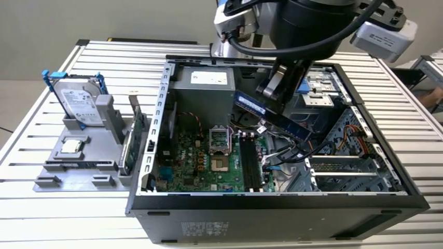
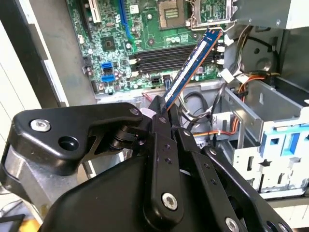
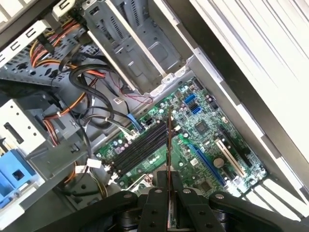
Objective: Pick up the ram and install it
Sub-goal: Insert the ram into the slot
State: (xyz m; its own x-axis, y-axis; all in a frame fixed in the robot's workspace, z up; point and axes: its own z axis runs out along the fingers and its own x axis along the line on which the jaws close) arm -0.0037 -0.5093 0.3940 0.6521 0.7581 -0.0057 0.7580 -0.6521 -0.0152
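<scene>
Second wrist view: the ram point(image 2: 193, 63) is clenched between the fingers of the gripper point(image 2: 161, 115).
Its gripped part is hidden by them; the motherboard slots point(image 2: 154, 57) are partly covered by it.

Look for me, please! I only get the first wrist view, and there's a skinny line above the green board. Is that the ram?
Observer: Yes. The second wrist view shows its flat side: the ram is a blue stick, pinched near its middle by the end effector.
Operator: Is it in a slot yet?
Observer: No. In the exterior view it hangs tilted above the motherboard, and the black slots are empty.
</scene>
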